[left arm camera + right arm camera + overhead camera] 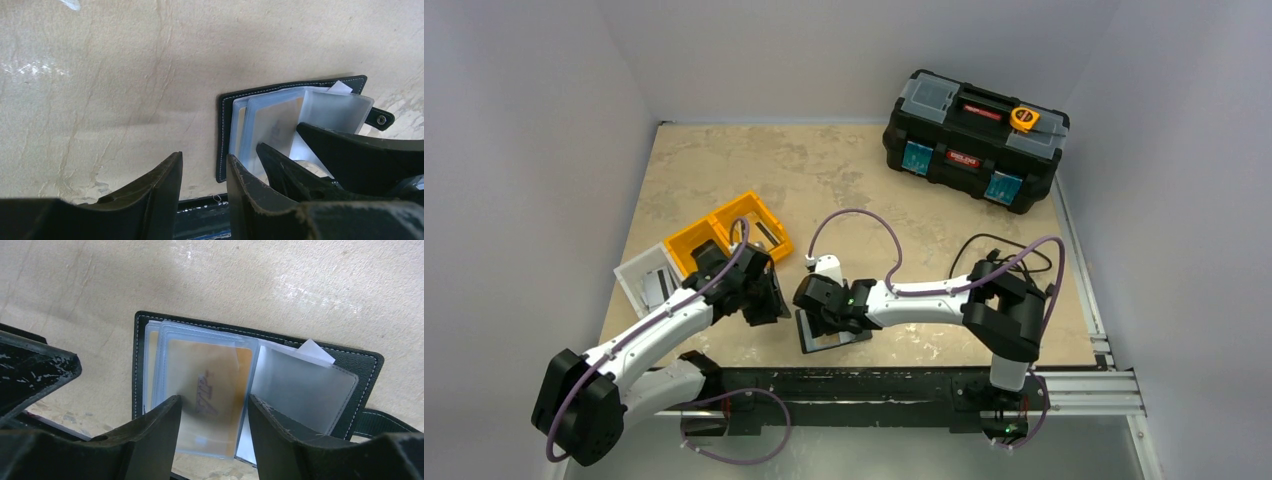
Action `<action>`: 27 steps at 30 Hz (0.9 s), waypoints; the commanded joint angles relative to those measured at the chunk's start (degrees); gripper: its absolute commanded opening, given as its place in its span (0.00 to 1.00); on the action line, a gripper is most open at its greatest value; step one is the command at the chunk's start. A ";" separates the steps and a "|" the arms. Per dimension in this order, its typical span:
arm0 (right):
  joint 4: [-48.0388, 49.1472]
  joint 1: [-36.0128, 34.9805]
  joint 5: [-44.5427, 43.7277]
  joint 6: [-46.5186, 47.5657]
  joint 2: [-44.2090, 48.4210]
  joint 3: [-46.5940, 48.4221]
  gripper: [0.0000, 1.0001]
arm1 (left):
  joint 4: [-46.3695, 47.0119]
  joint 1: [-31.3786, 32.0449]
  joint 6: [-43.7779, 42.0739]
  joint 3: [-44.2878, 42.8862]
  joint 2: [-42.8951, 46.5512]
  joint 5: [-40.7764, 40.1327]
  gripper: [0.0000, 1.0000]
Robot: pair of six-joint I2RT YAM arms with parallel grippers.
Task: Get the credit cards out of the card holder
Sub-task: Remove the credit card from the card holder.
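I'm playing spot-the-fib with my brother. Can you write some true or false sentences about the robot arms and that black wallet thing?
1. The card holder lies open on the table. True.
2. The toolbox has its lid up. False: its lid is down.
3. The card showing in the holder looks orange. True.
4. The left gripper is pinching a card. False: it is open and holds nothing, beside the holder's edge.
5. The right gripper is open over the holder. True.
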State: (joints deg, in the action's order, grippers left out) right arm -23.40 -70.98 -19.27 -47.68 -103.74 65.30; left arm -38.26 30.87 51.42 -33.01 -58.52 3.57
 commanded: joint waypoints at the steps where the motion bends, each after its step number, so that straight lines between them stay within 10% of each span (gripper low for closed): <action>1: 3.16 0.35 2.06 -1.55 0.10 -3.85 0.50 | 2.65 -0.33 -2.23 0.22 -0.45 2.85 0.37; 14: 13.43 3.86 9.45 -5.94 4.45 -15.04 0.08 | 6.44 3.45 -3.00 -0.67 -3.41 7.93 0.31; 27: 19.52 6.28 13.98 -8.02 5.37 -20.96 0.00 | 9.82 8.85 0.14 -0.95 -7.13 8.02 0.29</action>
State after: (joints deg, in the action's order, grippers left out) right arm -2.20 -64.77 -8.34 -54.85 -96.23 47.81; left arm -30.79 39.05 50.39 -32.97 -65.65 10.61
